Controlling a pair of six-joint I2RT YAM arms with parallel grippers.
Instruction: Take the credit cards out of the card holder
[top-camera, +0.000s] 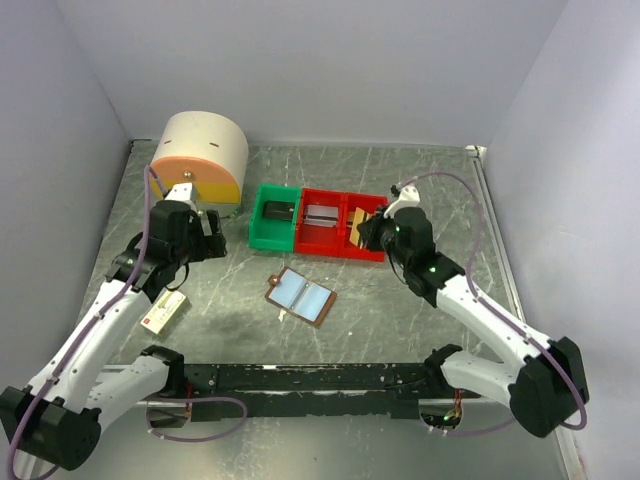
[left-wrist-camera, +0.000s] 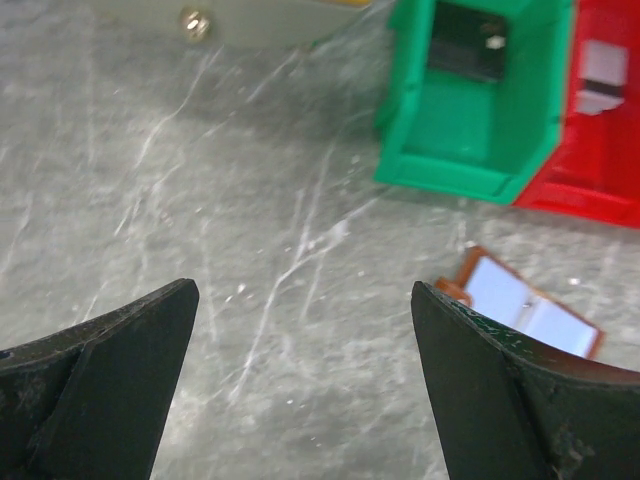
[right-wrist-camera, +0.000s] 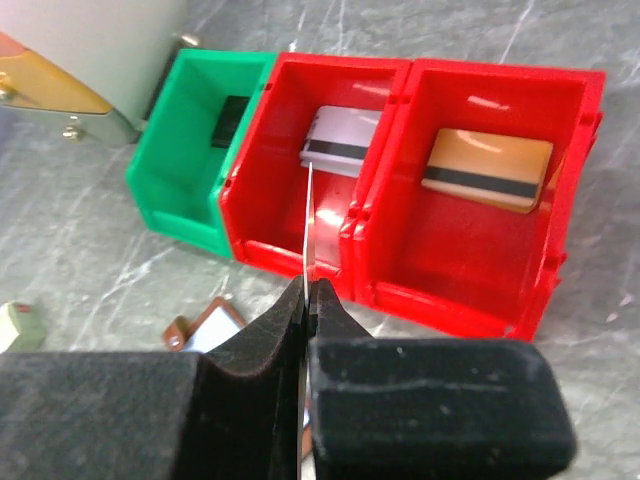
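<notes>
Top external view. The card holder (top-camera: 300, 296) lies open and flat on the table (top-camera: 420, 170), about mid-table, with its pale-blue panels up.

- Nearest item: a white-and-red box (top-camera: 165, 312), left of the holder and slightly nearer the arm bases.
- Holder orientation: the long axis is diagonal, running far-left to near-right from the robot's side, and the fold crosses it. A small brown tab seems to stick out of the far-left edge. It is tiny, so I am not certain.
- Left gripper (left-wrist-camera: 303, 295): beyond the holder to the left and well apart from it. The fingers are spread wide with nothing between them.
- Just beyond the holder is a row of three bins:
  - The green bin (right-wrist-camera: 180, 180) is straight beyond and has a dark card (right-wrist-camera: 232, 120) inside.
  - The inner red bin (right-wrist-camera: 265, 205) has a pale card (right-wrist-camera: 345, 140) with a black stripe.
  - The outer red bin (right-wrist-camera: 450, 260), furthest to the holder's right, has a tan card (right-wrist-camera: 487, 170) with a stripe.
- Right gripper (right-wrist-camera: 307, 295): beyond and right of the holder, at the red bins, roughly over the wall between them. The fingers are pinched tight on the held card (right-wrist-camera: 309, 220), which shows its tan face.
- Farthest item: a cream drum (top-camera: 200, 150), beyond-left of the holder.

Progress, as a judgement: the task looks late-stage. Three cards are out and binned, and a fourth is out but not yet released. Both panels look bare from above. Whether a card is tucked in a pocket cannot be told. What looks left is to drop the held card, then check the holder.
</notes>
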